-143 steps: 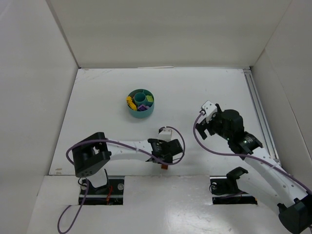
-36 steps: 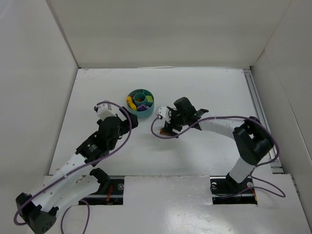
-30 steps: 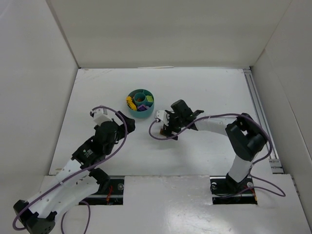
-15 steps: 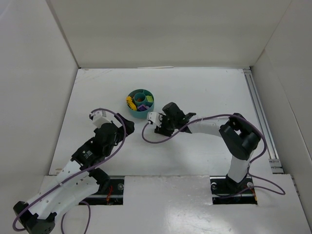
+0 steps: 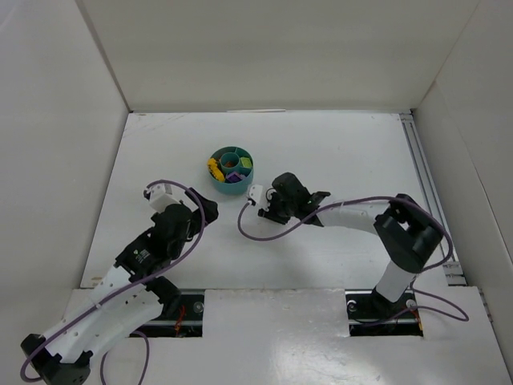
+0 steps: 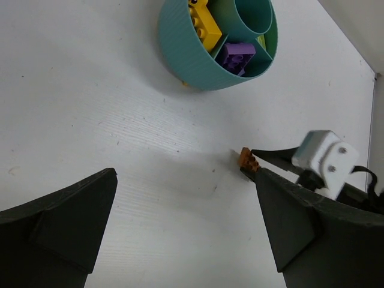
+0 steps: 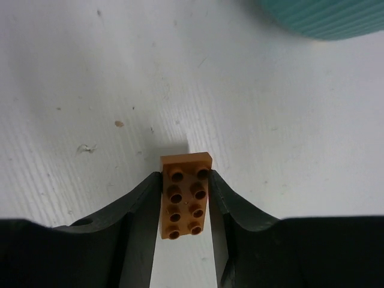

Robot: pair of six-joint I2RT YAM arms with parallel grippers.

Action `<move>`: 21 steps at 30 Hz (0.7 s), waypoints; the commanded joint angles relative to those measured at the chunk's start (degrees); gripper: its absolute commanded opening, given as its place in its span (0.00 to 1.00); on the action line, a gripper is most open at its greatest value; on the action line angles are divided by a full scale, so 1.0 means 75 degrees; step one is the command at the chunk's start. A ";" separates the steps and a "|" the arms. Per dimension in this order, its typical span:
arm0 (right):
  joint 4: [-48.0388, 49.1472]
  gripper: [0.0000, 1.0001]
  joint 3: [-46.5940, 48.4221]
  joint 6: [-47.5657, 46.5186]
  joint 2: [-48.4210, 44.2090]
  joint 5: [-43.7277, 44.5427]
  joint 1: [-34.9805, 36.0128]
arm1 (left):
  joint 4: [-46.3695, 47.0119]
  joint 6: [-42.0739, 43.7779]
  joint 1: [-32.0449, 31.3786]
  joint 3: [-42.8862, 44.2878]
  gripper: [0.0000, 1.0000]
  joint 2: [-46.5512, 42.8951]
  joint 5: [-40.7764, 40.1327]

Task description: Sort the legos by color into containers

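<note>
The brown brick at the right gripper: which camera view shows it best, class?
Right wrist: the brown brick sits centre frame, studs clear, between the fingers. Left wrist shows it tiny; top external does not show it.

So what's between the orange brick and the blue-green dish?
Just bare table from brick to dish; the left wrist view shows it.

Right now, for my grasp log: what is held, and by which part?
The right gripper pinches an orange-brown brick by its long sides; the left gripper holds nothing.
</note>
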 commanded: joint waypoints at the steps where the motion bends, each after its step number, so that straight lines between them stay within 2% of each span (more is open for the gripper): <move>1: 0.1307 0.40 -0.0017 -0.0022 -0.1043 -0.0229 0.0049 | 0.0044 -0.0042 0.0003 0.0149 0.99 -0.0249 -0.0175; 7: 0.2255 0.38 0.0486 -0.0291 -0.1548 -0.0708 0.0049 | -0.0026 -0.0113 0.0003 0.0149 0.99 -0.0507 -0.0327; 14: 0.3568 0.38 0.1856 -0.0151 -0.0530 -0.2266 -0.0338 | 0.0056 -0.0113 0.0003 0.0149 0.99 -0.0509 -0.0327; 16: 0.3570 0.38 0.2277 -0.0035 -0.0168 -0.2373 -0.0443 | 0.0056 -0.0113 0.0003 0.0231 0.99 -0.0416 -0.0327; 19: 0.3570 0.38 0.2013 0.0188 -0.0270 -0.2561 -0.0712 | -0.0107 -0.0113 0.0003 0.0302 0.99 -0.0333 -0.0398; 21: 0.3570 0.40 0.1590 0.0271 -0.0469 -0.2084 -0.0829 | -0.0108 -0.0113 0.0003 0.0302 0.99 -0.0333 -0.0398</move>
